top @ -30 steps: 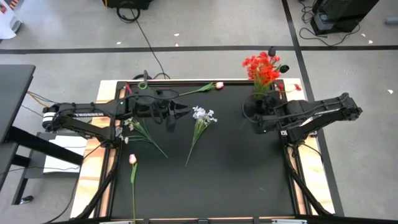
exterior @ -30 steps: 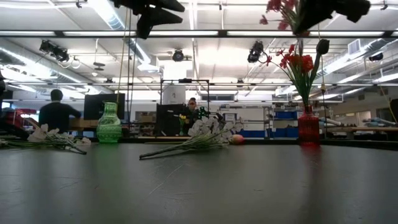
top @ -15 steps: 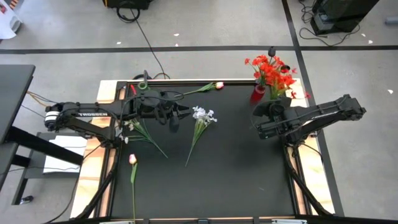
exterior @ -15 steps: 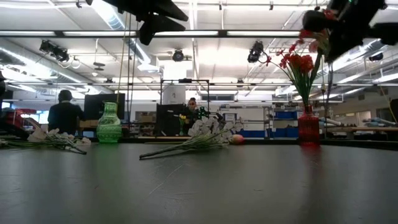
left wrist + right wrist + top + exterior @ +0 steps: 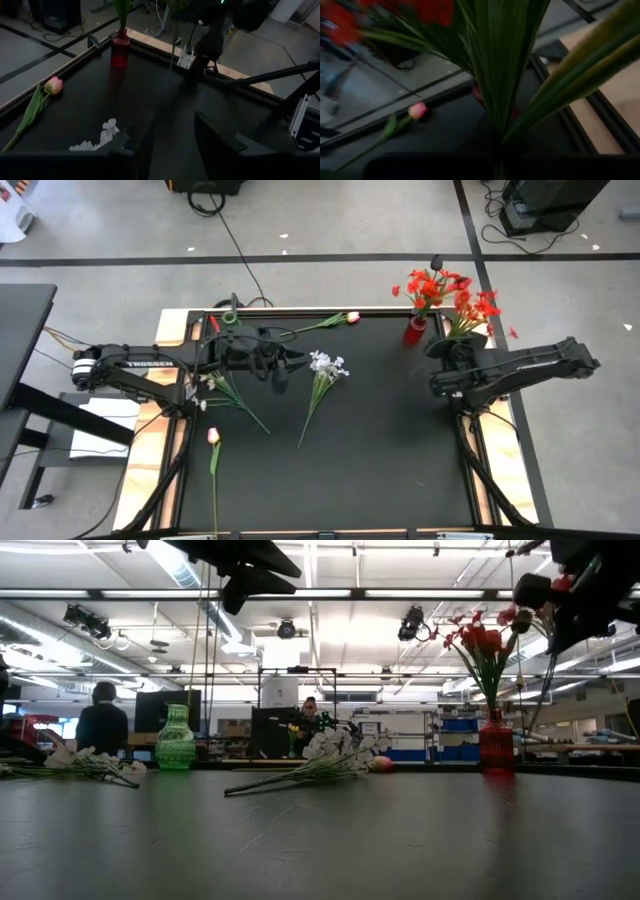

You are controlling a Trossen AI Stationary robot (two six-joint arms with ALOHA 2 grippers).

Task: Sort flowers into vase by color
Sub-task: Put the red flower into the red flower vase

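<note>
left claw (image 5: 279,376) fingers parted, hovering over table's far left; right claw (image 5: 458,352) clamped shut, raised at right edge

**Colours on and around the table**

- Table (image 5: 380,440): black top, pale wood edge.
- Red vase (image 5: 414,331): translucent red, holding red blooms (image 5: 428,284) on green stems.
- Second red bunch (image 5: 474,308): red blooms, green leaves; it sits at the right gripper (image 5: 458,352), which is dark.
- Green vase (image 5: 175,738): translucent green, ribbed pattern.
- White bunch (image 5: 326,365): white blooms, green stem.
- Second white bunch (image 5: 212,379): white, green stems.
- Bud (image 5: 352,317): pink-white, green stem.
- Second bud (image 5: 212,436): pink, green stem.
- Arms: dark; left arm (image 5: 130,366) has white lettering.
- Floor: grey, black lines.
</note>
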